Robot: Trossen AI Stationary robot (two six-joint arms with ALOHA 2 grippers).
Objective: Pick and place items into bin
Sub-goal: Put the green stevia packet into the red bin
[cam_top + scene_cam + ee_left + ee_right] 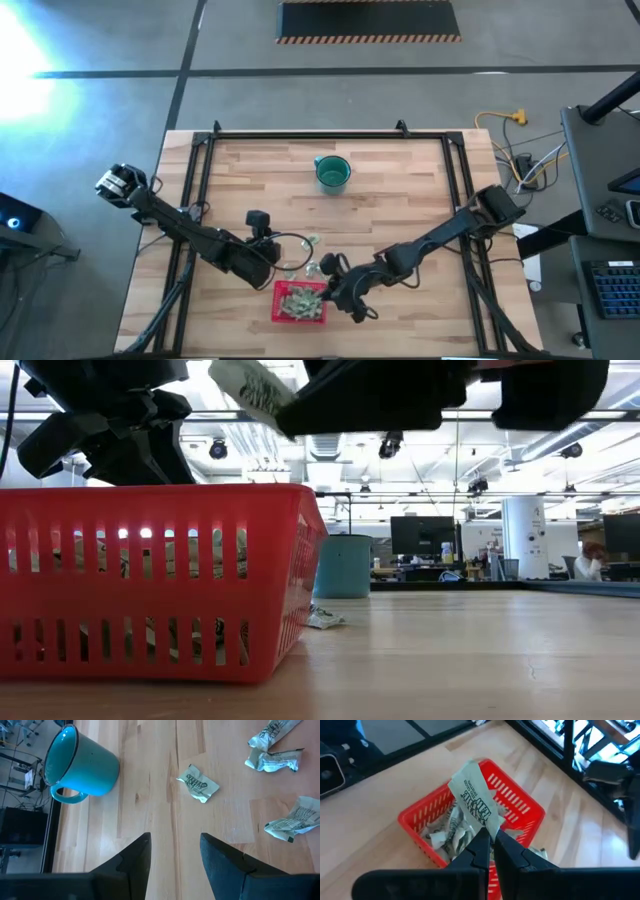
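Observation:
The red bin (300, 302) stands near the table's front edge, with several pale green packets (451, 832) lying in it. My right gripper (490, 836) hangs over the bin's right side, shut on one more packet (475, 802), which also shows in the low view (250, 390) above the bin's rim (150, 492). My left gripper (175, 845) is open just behind the bin's left side, with nothing between its fingers. Several loose packets (199, 782) (272, 760) (295, 817) lie flat on the wood ahead of it. My right gripper pinches the packet by one end (487, 826) between its two fingertips. The fingers slant down from the table's right side. The rest of the packet sticks out past the fingertips, lifted clear above the bin.
A teal cup (333, 173) stands upright at the middle of the table's far half. Several packets lie on the wood just behind the bin. Bare wood stretches to the right of the bin and around the cup.

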